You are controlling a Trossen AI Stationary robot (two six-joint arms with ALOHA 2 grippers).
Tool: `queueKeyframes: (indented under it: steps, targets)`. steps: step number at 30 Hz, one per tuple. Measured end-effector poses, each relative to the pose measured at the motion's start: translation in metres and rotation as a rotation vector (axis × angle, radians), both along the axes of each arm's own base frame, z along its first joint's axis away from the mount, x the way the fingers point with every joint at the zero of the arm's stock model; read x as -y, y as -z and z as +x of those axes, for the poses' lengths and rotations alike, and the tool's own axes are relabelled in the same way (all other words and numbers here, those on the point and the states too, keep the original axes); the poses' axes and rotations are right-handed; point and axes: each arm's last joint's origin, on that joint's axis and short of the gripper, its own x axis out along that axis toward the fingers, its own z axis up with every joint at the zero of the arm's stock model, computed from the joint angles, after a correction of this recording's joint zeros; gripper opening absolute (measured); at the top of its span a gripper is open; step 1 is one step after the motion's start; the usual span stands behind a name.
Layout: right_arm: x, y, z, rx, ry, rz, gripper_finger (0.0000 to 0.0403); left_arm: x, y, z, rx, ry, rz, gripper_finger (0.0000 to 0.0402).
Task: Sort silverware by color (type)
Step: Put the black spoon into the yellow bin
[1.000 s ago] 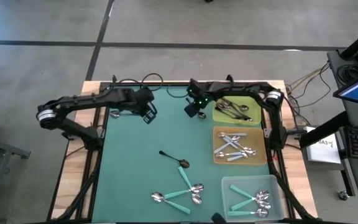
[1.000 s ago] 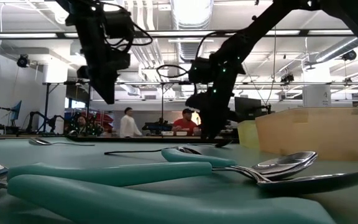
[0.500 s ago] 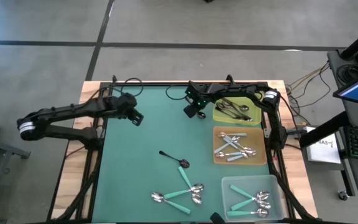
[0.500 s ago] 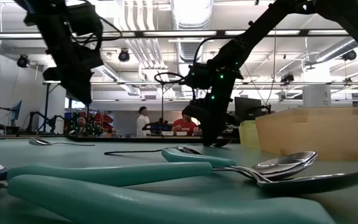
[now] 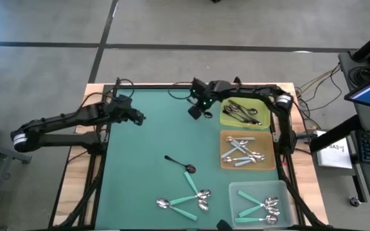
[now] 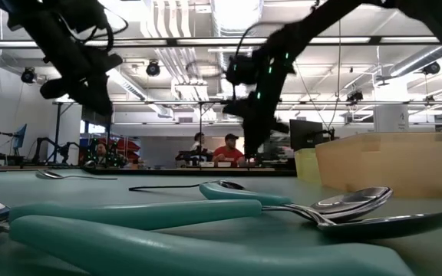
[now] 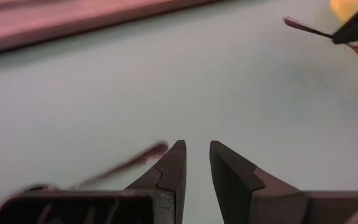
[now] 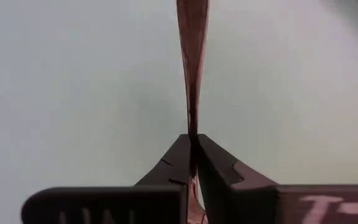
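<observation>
held spoon: thin dark-handled spoon (image 8: 192, 68), clamped between the closed fingers of the right claw (image 8: 194, 144); only the handle shows in the right wrist view.
right claw: upper middle of the high view (image 5: 198, 109), just left of the yellow tray (image 5: 263, 104), above the mat.
yellow tray: dark spoons (image 5: 239, 113) inside, upper right of the high view.
orange tray: (image 5: 225, 164) right side, holds light blue spoons (image 5: 239, 152).
clear tray: (image 5: 235, 192) lower right, holds teal spoons (image 5: 259, 206).
loose spoons: one dark spoon (image 5: 179, 163) mid-mat; teal group (image 5: 188, 199) lower middle, well apart from both claws.
left claw: (image 5: 139, 117) upper left of the mat; fingers (image 7: 174, 167) a little apart, nothing between them; a blurred dark spoon (image 7: 120, 165) lies well below them on the mat.
open room: wide bare mat (image 5: 146, 179) between the claws and the loose spoons; trays line the right edge.
edges: wood table rim (image 5: 76, 173) shows left of the mat; cables at the top edge.
room: low view shows a lab hall, ceiling lights, people (image 6: 229, 147) far behind the table.
</observation>
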Motion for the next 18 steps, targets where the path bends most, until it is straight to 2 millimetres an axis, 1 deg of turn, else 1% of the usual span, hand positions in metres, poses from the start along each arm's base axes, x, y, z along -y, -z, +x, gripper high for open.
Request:
queueKeyframes:
  steps: [2, 4, 8, 10, 12, 15, 18]
  targets:
    - [-0.003, -0.02, -0.005, -0.006, -0.021, -0.013, 0.001, -0.001, -0.007, 0.001, 0.009, -0.002, 0.043, 0.0055]
    - [-0.008, -0.032, -0.012, -0.046, -0.056, -0.016, 0.0009, -0.002, -0.015, 0.002, 0.016, -0.006, 0.073, 0.0055]
    - [-0.021, -0.06, -0.037, -0.143, -0.08, -0.003, 0.0009, -0.004, -0.029, 0.004, 0.037, 0.005, 0.112, 0.0055]
    - [-0.028, -0.071, -0.054, -0.194, -0.079, 0.007, 0.0009, -0.004, -0.034, 0.004, 0.039, 0.001, 0.133, 0.0055]
    - [-0.033, -0.077, -0.07, -0.237, -0.07, 0.009, 0.0009, -0.005, -0.037, 0.004, 0.039, -0.016, 0.153, 0.0055]
    - [-0.038, -0.082, -0.092, -0.244, -0.03, 0.022, 0.0009, -0.005, -0.038, 0.003, 0.028, -0.02, 0.165, 0.0055]
    - [-0.04, -0.079, -0.115, -0.247, 0.028, 0.04, 0.0009, -0.005, -0.035, 0.004, 0.006, -0.003, 0.171, 0.0055]
